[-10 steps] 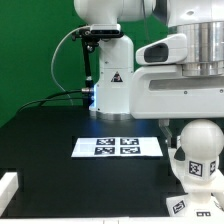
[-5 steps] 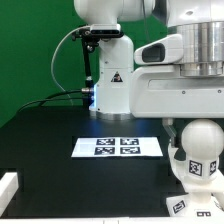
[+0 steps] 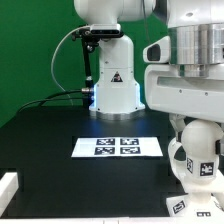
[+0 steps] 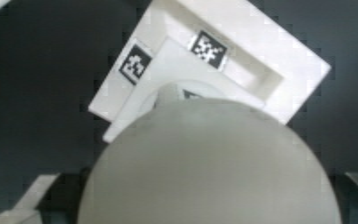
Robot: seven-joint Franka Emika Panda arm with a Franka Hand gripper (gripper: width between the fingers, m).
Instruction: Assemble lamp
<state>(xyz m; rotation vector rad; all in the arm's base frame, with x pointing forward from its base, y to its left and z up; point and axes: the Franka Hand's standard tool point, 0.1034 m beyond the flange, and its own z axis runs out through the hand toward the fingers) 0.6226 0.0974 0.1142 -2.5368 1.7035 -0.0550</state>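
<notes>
The white round-headed bulb stands at the exterior view's right, with square tags on its lower part. My gripper hangs straight over it, its fingers coming down on either side of the bulb's head. In the wrist view the bulb's head fills the space between my fingers; my gripper has closed on it. The square white base with two tags lies just beyond the bulb. The cone shade is out of view.
The marker board lies flat on the black table, to the exterior view's left of the bulb. A white block edge sits at the table's front left corner. The arm's pedestal stands behind the board.
My hand has turned in place and still covers the top of the bulb's head. The bulb has turned with my hand.
</notes>
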